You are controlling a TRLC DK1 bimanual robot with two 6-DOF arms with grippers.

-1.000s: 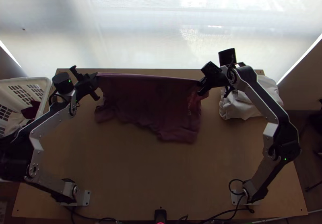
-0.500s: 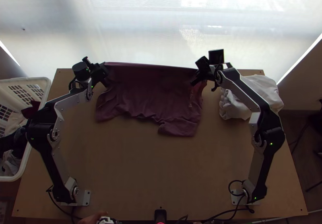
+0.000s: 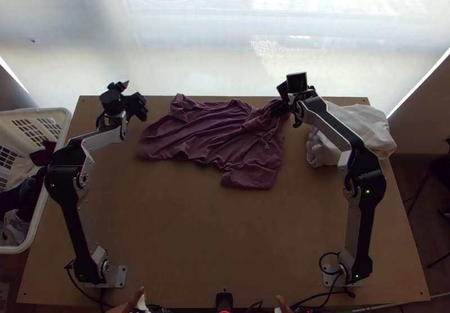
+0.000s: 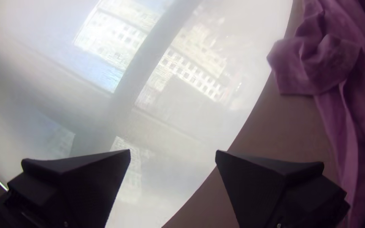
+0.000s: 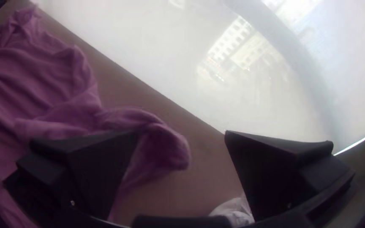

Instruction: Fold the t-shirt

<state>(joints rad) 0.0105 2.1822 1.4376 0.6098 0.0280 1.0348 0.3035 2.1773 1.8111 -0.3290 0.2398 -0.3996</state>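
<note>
Bases bolted toward the near corners, the silver-and-black left arm point(image 3: 74, 217) and right arm point(image 3: 364, 217) flank a light wooden desk point(image 3: 197, 245), with a small black device point(image 3: 224, 300) at the middle of the near edge and black cables point(image 3: 332, 295) running alongside. Against the left edge stands a white plastic laundry basket point(image 3: 35, 226) holding dark, pale and maroon garments. The purple t-shirt point(image 3: 216, 136) lies spread but rumpled across the far half of the desk, wrinkles running through the body, printed lettering toward its right side and one bunched corner at the far edge. Near the far-left corner, the left end effector point(image 3: 136, 98) is parted wide with nothing between its fingers, just beside the shirt and apart from it. At the shirt's far right portion, the right end effector point(image 3: 279, 99) is parted as well, a loose lip of purple cloth showing between its fingers, unclamped. Toward the far-right corner, a white cloth point(image 3: 368, 125) sits bunched beyond the right arm's forearm. Past the far edge, a bright, pale window covering point(image 3: 197, 43) spans the scene, with buildings point(image 4: 191, 76) visible through it.
</note>
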